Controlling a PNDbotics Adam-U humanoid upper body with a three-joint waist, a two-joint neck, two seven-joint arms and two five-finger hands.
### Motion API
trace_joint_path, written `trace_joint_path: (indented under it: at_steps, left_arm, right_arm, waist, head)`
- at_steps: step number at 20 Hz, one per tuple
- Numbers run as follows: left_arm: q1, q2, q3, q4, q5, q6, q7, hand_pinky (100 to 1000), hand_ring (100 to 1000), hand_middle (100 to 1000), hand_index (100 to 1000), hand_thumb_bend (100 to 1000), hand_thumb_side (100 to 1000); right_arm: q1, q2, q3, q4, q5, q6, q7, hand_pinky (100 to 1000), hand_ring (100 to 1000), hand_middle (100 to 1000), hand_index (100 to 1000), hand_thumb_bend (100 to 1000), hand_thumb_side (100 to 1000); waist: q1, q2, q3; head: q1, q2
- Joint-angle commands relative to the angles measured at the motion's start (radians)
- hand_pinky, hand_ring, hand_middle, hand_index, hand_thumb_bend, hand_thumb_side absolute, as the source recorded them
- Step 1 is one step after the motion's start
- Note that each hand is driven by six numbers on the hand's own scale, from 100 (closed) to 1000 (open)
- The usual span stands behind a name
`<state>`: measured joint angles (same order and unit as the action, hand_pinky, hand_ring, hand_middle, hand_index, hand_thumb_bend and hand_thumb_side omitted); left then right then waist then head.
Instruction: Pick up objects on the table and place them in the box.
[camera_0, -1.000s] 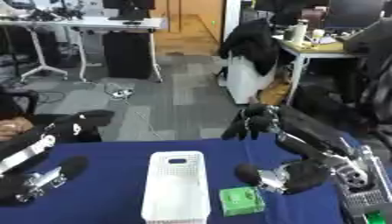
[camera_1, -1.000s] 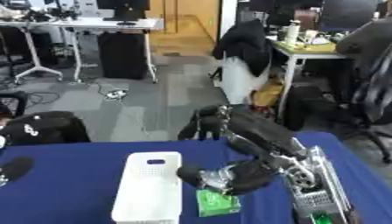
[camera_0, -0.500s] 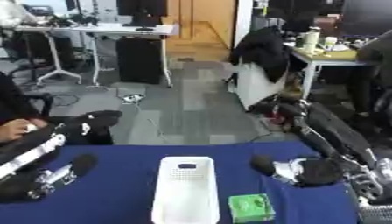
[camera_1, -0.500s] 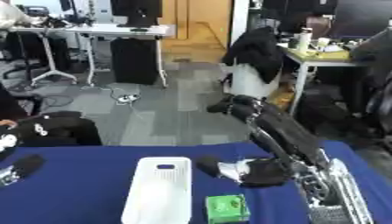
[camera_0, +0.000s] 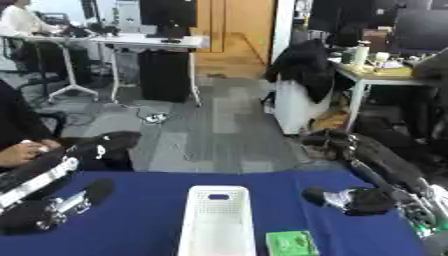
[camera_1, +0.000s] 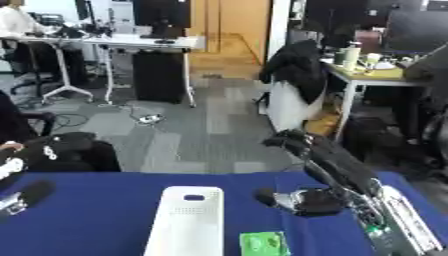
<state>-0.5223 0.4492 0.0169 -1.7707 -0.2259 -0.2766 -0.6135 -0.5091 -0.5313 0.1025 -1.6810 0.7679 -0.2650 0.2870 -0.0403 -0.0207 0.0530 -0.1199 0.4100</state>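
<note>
- A table with a dark blue cover carries everything, and its far edge runs across the middle of the view.
- A white perforated box, long and narrow, stands near the middle of the table. One short end points toward the far edge; the other runs out at the near edge.
- A small green object with a pale pattern on top lies at the near edge of the table, just beside the box on its right, apart from both hands.
- The right hand hangs over the right part of the table, right of the box and beyond the green object. It is a dark rounded mass with silver showing at the middle. Its fingers look bunched inward, with nothing seen between them, though the blur leaves this uncertain.
- The left hand lies low at the left edge of the table, well apart from the box. Its fingers are released.
- The right forearm slopes in from the bottom right corner of the view.
</note>
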Motion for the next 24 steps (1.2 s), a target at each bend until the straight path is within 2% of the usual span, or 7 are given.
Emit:
trace_joint_path:
  at_steps: [1,8,9,10,15,20,24]
  left_arm:
    - [-0.011,0.024,0.011,-0.009,-0.005,-0.002,-0.001,855,965,1000,986,126,1000]
    - [-0.006,0.033,0.008,-0.002,-0.004,-0.009,-0.007,855,965,1000,986,124,1000]
    - [-0.005,0.034,0.007,-0.001,-0.004,-0.010,-0.008,855,965,1000,986,124,1000]
    - [-0.004,0.035,0.007,0.000,-0.004,-0.012,-0.009,855,965,1000,986,124,1000]
    - [-0.003,0.038,0.006,0.003,-0.003,-0.017,-0.012,855,965,1000,986,123,1000]
    - [0.001,0.041,0.004,0.007,-0.003,-0.022,-0.018,855,965,1000,986,122,1000]
    - [0.004,0.042,0.006,0.010,-0.004,-0.024,-0.018,855,965,1000,986,122,1000]
  right_arm:
    - [-0.020,-0.072,0.010,0.039,-0.004,-0.040,-0.009,851,771,714,887,758,1000]
    - [-0.029,-0.130,0.045,0.092,0.038,-0.094,-0.010,857,783,740,884,754,1000]
    - [-0.031,-0.137,0.051,0.098,0.042,-0.104,-0.008,858,790,740,884,786,1000]
    - [-0.033,-0.142,0.057,0.103,0.046,-0.115,-0.005,859,794,744,884,748,1000]
    - [-0.034,-0.151,0.071,0.120,0.042,-0.154,0.002,854,790,734,869,693,1000]
    - [-0.035,-0.154,0.084,0.135,0.016,-0.167,0.003,849,787,728,866,650,1000]
    - [-0.040,-0.155,0.095,0.144,0.024,-0.174,0.003,847,786,730,866,657,1000]
  waist:
    - [0.000,-0.013,0.000]
    - [-0.001,-0.011,-0.008]
    - [-0.001,-0.011,-0.009]
    - [-0.001,-0.010,-0.010]
    - [-0.002,-0.008,-0.013]
    - [-0.002,-0.005,-0.016]
    - [-0.001,-0.004,-0.017]
  head:
    - [0.009,0.000]
    - [0.003,0.074]
    - [0.003,0.082]
    - [0.002,0.093]
    - [-0.006,0.151]
    - [0.016,0.176]
    - [0.023,0.175]
